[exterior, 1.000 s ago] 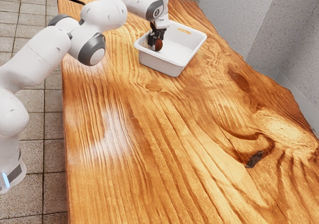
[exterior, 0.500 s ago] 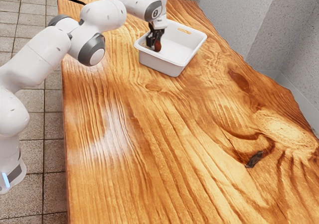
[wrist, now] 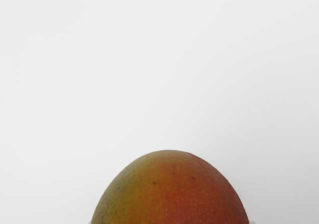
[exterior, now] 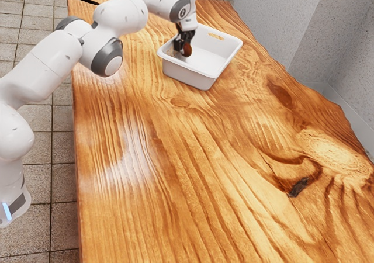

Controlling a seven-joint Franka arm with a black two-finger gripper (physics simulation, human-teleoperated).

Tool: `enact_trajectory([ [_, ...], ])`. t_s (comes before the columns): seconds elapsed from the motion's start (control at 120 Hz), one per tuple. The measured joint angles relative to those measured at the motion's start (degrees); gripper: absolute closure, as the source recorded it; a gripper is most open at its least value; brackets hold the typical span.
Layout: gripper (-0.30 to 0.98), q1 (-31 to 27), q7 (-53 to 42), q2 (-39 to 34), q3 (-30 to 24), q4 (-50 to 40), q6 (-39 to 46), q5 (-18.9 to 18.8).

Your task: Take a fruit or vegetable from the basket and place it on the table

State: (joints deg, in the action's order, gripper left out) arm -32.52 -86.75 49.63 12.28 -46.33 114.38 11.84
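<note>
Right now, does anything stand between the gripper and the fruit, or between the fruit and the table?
Nothing visible stands between the gripper and the fruit. The basket does: its walls surround the fruit, so getting it to the table likely means lifting it over the rim.

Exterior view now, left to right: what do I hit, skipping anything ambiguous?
Arm's base → grey-capped arm joint → white basket → darkest knot in the tabletop. Skipped: gripper and reddish fruit, both within the basket's span.
</note>
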Motion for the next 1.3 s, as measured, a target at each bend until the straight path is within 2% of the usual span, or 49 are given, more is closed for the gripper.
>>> enact_trajectory([
  [0.483,0.48,0.1,1.7,-1.4,-4.6,4.1,4.0,2.2],
  [0.625,0.48,0.8,3.0,-4.0,-6.7,4.7,4.3,2.2],
  [0.933,0.47,11.3,6.3,-15.0,-7.7,4.0,1.8,1.8],
  [1.133,0.47,19.3,9.4,-28.8,-8.6,-20.1,-1.9,1.7],
  [1.3,0.48,21.3,13.0,-38.4,-14.4,-38.2,-3.3,1.9],
])
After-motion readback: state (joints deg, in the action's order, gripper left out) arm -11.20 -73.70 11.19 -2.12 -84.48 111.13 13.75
